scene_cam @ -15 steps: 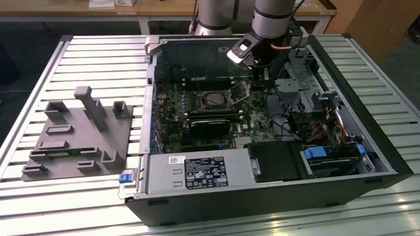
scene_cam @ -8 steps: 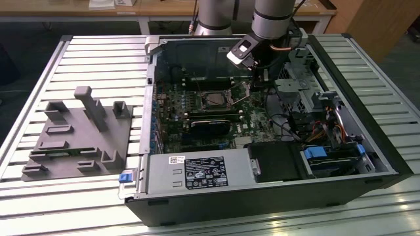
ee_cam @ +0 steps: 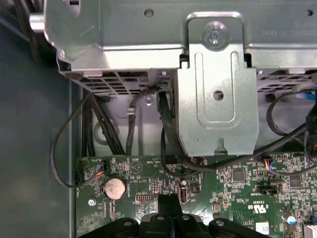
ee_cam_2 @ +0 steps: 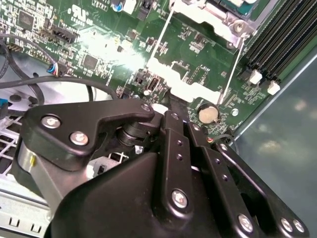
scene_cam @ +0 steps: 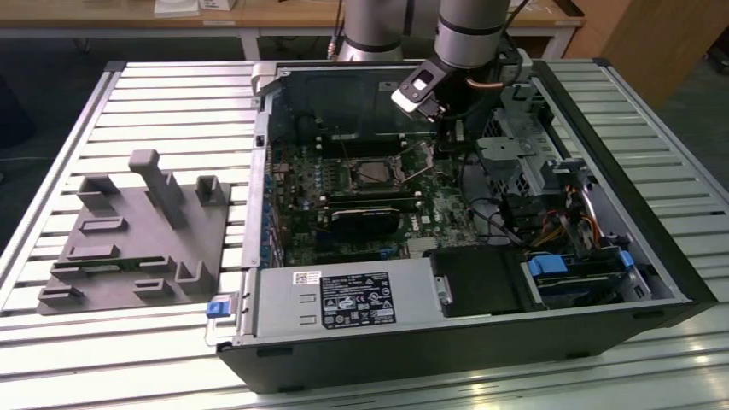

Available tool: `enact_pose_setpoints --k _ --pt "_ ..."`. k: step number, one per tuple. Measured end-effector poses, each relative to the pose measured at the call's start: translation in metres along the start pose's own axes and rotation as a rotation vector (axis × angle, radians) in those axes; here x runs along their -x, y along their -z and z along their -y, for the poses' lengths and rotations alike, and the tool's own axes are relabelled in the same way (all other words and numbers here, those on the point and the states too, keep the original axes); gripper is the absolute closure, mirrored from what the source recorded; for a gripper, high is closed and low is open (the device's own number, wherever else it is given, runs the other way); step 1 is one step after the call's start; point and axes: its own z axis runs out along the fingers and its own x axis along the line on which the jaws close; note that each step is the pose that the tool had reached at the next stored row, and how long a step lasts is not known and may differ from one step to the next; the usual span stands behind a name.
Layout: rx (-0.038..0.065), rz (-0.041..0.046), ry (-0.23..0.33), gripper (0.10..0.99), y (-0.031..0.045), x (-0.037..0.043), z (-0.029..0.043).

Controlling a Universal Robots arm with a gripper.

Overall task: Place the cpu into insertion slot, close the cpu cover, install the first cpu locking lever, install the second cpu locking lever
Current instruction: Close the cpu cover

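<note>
The two thin side rails of the open cpu cover run out from the socket on the green board, their long axes pointing toward the gripper. The gripper hangs just off the socket on the exterior view's right, close to the coin battery beyond the open cover's free end. The socket's silver cover stands open; whether the chip sits in the socket I cannot tell, and the fingers are pressed together with nothing visible between them.
</note>
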Motion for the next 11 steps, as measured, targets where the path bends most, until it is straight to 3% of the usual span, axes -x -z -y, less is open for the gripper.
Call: enact_pose_setpoints --k 11 --pt "0.000 0.0008 0.000 0.980 0.0011 0.0009 0.0175"
